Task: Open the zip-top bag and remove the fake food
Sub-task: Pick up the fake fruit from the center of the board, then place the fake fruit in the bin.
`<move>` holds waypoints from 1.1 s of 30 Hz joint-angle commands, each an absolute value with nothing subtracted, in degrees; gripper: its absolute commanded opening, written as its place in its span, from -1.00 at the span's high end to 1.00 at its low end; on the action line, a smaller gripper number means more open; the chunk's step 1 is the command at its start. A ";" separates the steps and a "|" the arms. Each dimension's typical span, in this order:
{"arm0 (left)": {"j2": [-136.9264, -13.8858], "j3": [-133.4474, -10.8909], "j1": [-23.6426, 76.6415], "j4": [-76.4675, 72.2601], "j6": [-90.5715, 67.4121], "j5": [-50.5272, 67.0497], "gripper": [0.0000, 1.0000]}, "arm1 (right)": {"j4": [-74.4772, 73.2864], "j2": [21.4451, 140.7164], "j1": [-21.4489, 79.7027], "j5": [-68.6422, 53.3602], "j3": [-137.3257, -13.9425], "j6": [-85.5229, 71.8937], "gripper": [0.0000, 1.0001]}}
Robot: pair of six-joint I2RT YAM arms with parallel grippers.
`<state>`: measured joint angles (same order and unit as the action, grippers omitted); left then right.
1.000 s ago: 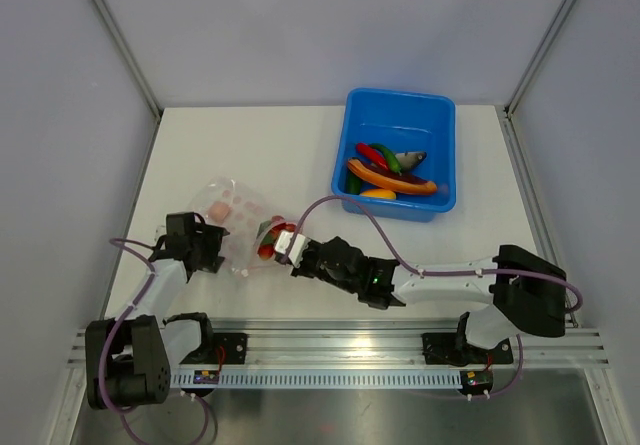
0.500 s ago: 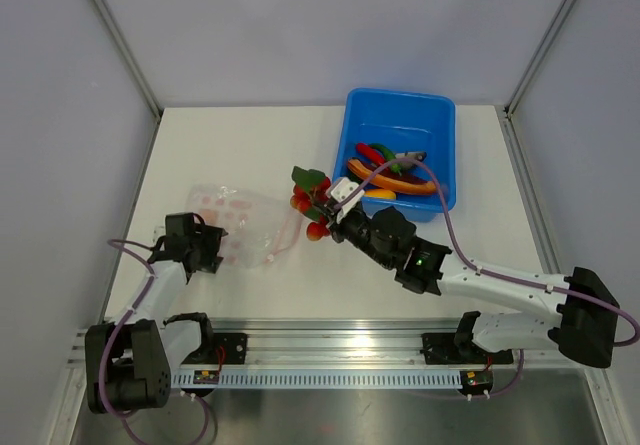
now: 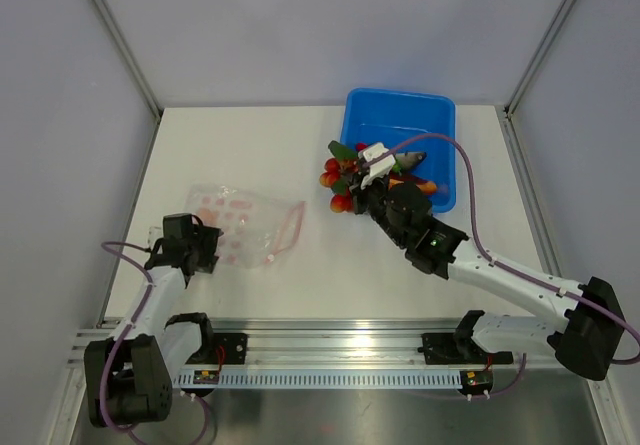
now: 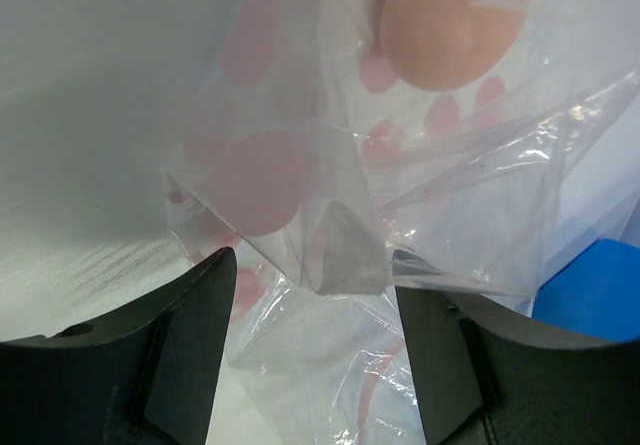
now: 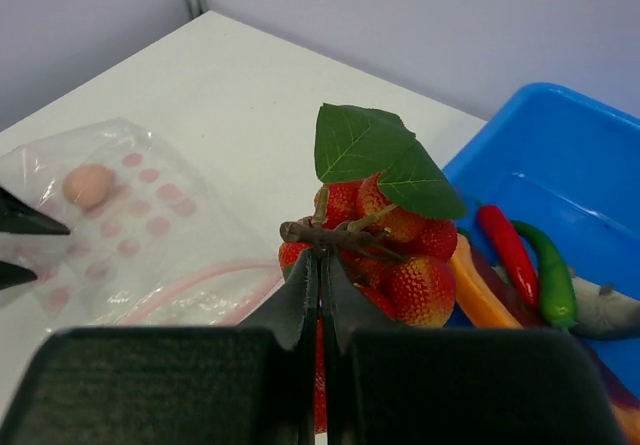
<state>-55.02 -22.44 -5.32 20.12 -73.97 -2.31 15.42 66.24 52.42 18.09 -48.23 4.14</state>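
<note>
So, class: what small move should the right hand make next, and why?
Probably shift a little over the blue tub, then release: the right hand pinches the red fruit bunch by its stem, at the tub's left rim.

R pincer (image 3: 352, 177) grips grape bunch (image 3: 334, 177) by blue tub (image 3: 400, 98) | L pincer (image 3: 208, 251) at zip-top bag (image 3: 248, 223) edge

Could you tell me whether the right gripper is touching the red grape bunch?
Touching. Right wrist view shows the right gripper pinching the grape bunch by its stem.
</note>
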 commanded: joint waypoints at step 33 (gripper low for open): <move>-40.43 -24.52 -5.62 24.08 -69.44 -8.52 -0.62 | 3.96 94.21 21.80 17.49 -73.12 -9.85 1.00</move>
